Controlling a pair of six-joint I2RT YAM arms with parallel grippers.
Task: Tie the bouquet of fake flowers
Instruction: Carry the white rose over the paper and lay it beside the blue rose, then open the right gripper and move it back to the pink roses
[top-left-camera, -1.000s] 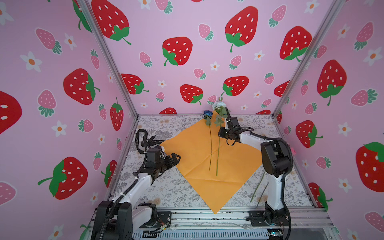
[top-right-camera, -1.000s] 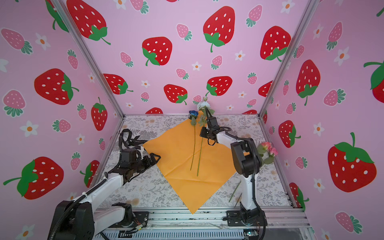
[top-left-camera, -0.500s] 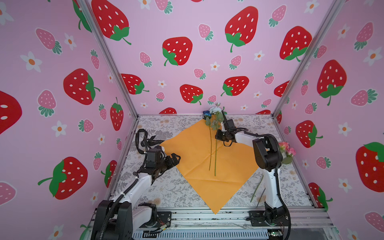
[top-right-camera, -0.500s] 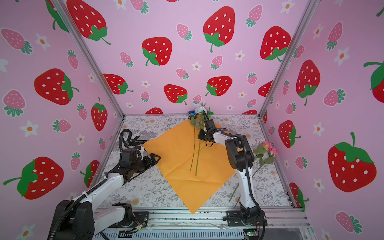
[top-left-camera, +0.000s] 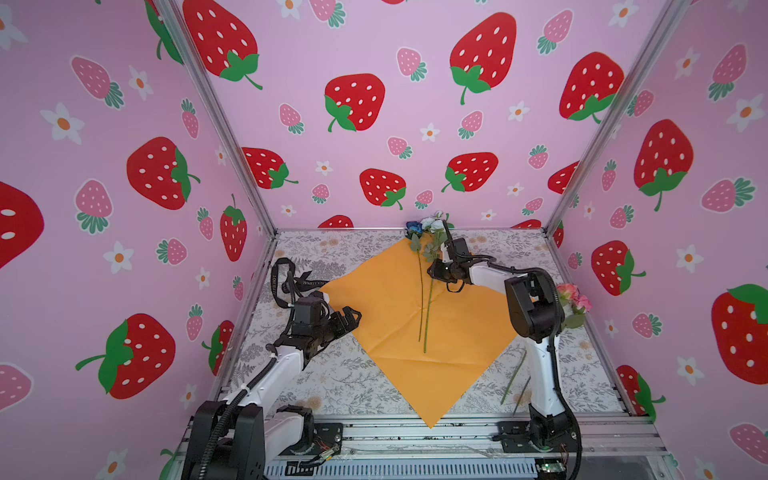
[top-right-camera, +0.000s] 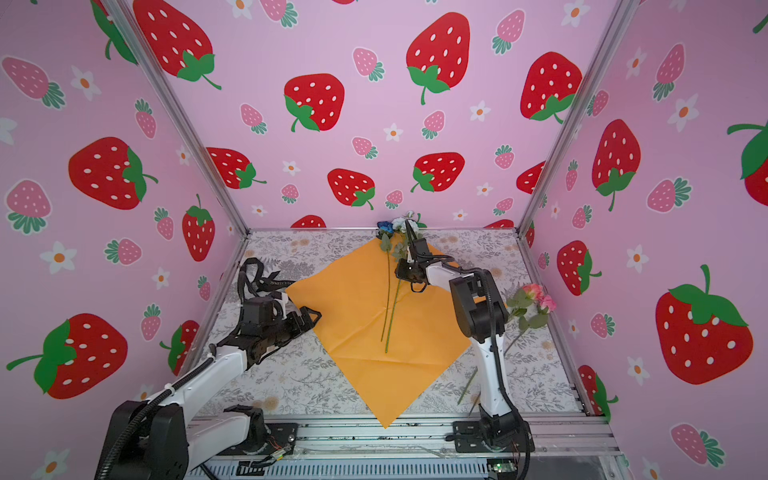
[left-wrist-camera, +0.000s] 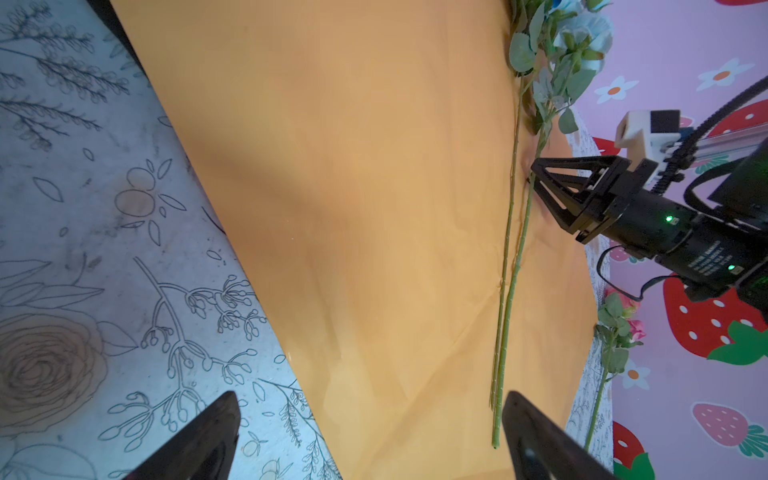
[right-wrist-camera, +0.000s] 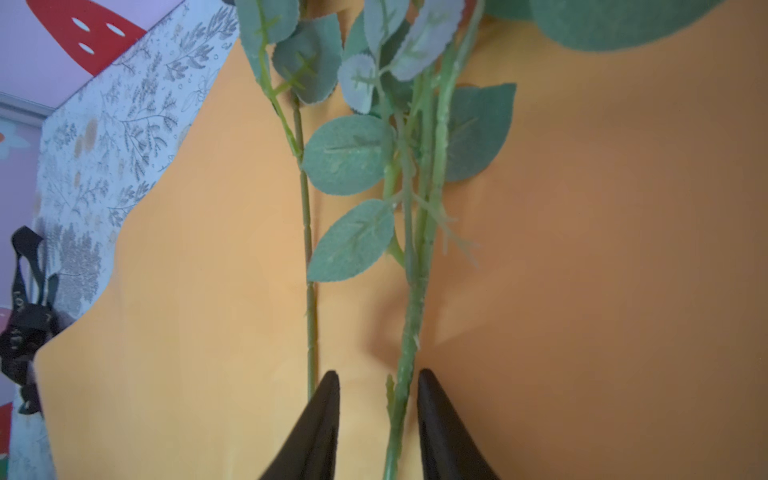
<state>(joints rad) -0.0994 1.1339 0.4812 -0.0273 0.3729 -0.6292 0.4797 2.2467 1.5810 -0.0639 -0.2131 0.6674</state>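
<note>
2 bouquet stems (right-wrist-camera: 411, 316) lie side by side on 1 orange paper (top-left-camera: 386, 316). Right gripper (right-wrist-camera: 378, 374) parted, straddling one stem, unclamped. Left gripper (left-wrist-camera: 370, 395) wide open, empty. Pink flowers (top-right-camera: 538, 296) off-paper, right. 1 black ribbon (top-left-camera: 311, 283), left.

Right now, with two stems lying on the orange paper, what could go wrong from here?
The right gripper stands open around one stem; pulling away could snag its leaves and drag it away from the other stem.
The pink roses lie off the orange paper beside the right arm's elbow; a swing could knock them.
The black ribbon lies bunched by the open left gripper and could tangle when picked.
</note>
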